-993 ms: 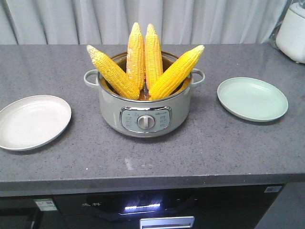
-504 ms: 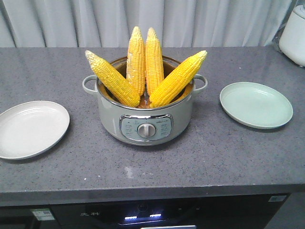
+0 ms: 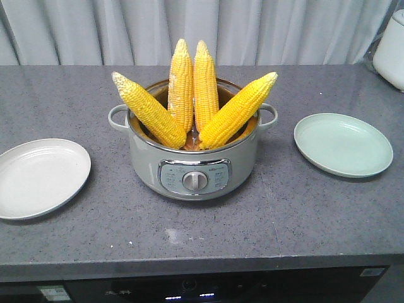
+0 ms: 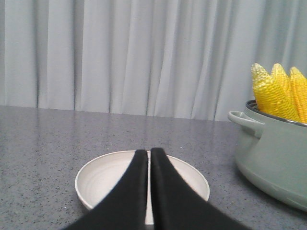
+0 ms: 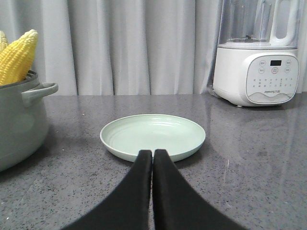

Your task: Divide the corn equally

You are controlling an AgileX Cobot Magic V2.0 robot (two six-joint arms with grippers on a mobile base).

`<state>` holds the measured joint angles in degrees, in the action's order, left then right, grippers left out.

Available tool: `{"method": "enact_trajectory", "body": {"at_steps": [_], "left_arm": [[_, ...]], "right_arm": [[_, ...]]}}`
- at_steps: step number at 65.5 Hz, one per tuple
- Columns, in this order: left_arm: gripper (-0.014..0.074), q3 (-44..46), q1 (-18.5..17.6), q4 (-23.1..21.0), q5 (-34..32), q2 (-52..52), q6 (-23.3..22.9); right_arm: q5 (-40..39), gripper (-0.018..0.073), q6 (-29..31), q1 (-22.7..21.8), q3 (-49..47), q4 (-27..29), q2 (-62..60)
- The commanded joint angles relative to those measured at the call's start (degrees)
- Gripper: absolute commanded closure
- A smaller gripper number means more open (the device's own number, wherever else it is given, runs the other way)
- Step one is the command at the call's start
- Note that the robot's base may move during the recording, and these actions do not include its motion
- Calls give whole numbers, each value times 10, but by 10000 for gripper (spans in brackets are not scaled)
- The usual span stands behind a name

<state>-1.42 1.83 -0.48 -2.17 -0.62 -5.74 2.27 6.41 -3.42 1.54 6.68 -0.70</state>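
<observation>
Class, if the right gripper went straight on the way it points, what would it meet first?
Probably the green plate, lying directly ahead of the right gripper, though depth is unclear.

The left gripper (image 4: pixel 149 152) points level and forward, its two black fingers (image 4: pixel 136 187) pressed together. The right gripper (image 5: pixel 152 152) matches it, fingers touching.

We see a grey speckled counter (image 3: pixel 284 214) with a pale green pot (image 3: pixel 192 158) at its middle, a round dial (image 3: pixel 195 181) on the pot's front panel and a handle on each side. A white plate (image 3: pixel 39 178) lies to its left and a light green plate (image 3: pixel 343 144) to its right, both apart from the pot. A pale curtain (image 3: pixel 284 31) hangs behind, and a white blender (image 5: pixel 256 62) stands near the green plate.
</observation>
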Motion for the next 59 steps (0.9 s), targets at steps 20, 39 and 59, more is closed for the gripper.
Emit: {"method": "enact_trajectory", "body": {"at_steps": [20,39,59], "left_arm": [[603,10,-2,0,-44,-9,-7],[603,10,-2,0,-44,-9,-7],[603,10,-2,0,-44,-9,-7]], "right_arm": [[-42,562,4,-3,5,-2,-4],[-42,562,4,-3,5,-2,-4],[-42,562,4,-3,5,-2,-4]]}}
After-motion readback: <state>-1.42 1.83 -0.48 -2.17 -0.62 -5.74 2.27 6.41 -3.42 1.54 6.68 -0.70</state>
